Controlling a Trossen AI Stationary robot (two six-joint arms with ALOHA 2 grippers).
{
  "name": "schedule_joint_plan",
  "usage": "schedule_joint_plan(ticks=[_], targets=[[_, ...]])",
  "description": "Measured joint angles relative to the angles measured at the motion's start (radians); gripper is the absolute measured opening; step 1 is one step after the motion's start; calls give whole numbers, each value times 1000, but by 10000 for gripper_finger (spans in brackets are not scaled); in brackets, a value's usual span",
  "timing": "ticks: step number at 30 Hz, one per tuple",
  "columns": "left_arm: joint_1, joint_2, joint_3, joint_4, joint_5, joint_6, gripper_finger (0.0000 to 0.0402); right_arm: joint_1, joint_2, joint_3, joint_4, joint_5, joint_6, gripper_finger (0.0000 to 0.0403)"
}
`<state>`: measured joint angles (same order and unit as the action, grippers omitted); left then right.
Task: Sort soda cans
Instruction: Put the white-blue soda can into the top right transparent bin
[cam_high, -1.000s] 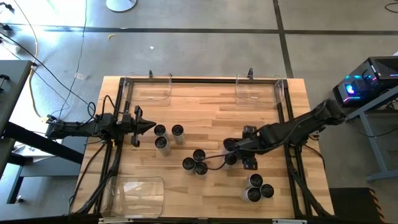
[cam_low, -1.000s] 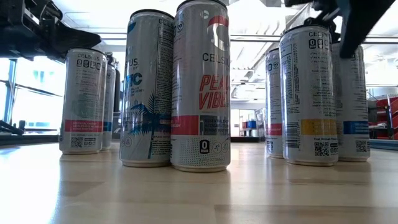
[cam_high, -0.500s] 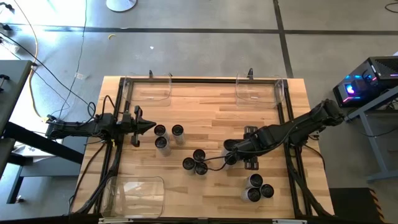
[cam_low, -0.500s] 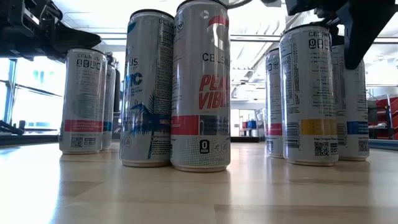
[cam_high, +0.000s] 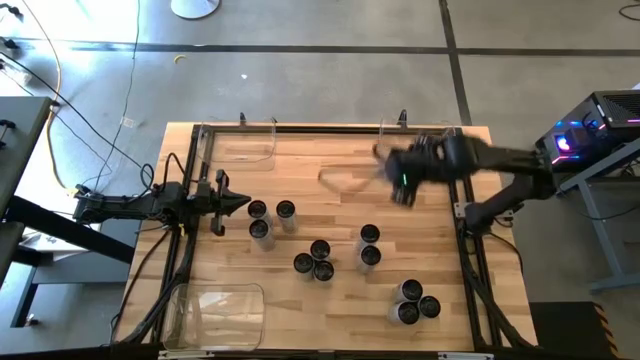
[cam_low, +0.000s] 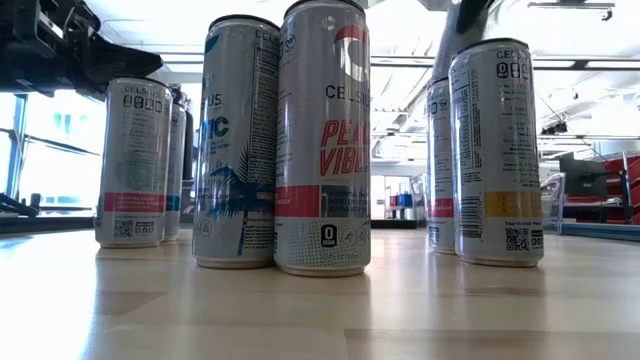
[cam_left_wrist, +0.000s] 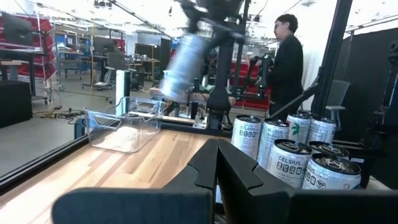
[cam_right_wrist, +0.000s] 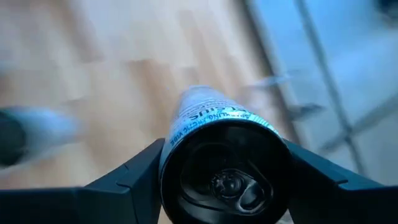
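The left gripper (cam_high: 240, 206) waits at the table's left edge, fingers pressed together on nothing, with three upright soda cans (cam_high: 270, 219) just beyond its tip. Further right, more cans stand upright below the right gripper (cam_high: 385, 165), which hangs above the table near a clear bin (cam_high: 410, 145). Its fingers clamp a held can (cam_right_wrist: 224, 165) by its sides. In the left wrist view the can's long axis tilts. Motion blur hides its outline from above.
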<state>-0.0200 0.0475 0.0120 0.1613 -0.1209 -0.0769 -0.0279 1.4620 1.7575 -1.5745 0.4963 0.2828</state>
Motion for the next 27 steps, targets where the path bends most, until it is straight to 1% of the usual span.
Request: schedule_joint_plan(ticks=[3, 6, 8, 10, 11, 13, 15, 18, 24, 27], targets=[[0, 0, 0, -1, 0, 0, 0, -207, -3, 15, 20, -7, -128, 241], [0, 0, 0, 1, 0, 1, 0, -413, -5, -24, 74, -59, -264, 241], [0, 0, 0, 1, 0, 1, 0, -539, -3, -63, 177, -132, -344, 241], [0, 0, 0, 1, 0, 1, 0, -652, -3, -114, 286, -244, -398, 241], [0, 0, 0, 1, 1, 1, 0, -698, -3, -143, 334, -290, -418, 241], [0, 0, 0, 6, 1, 2, 0, -772, 12, -194, 415, -343, -450, 241], [0, 0, 0, 20, 2, 2, 0, -825, 41, -229, 458, -359, -459, 241], [0, 0, 0, 39, 2, 3, 0, -865, 97, -255, 472, -384, -477, 241], [0, 0, 0, 59, 2, 20, 0, -867, 228, -246, 492, -426, -527, 241], [0, 0, 0, 72, 2, 28, 0, -868, 277, -230, 515, -419, -544, 241]])
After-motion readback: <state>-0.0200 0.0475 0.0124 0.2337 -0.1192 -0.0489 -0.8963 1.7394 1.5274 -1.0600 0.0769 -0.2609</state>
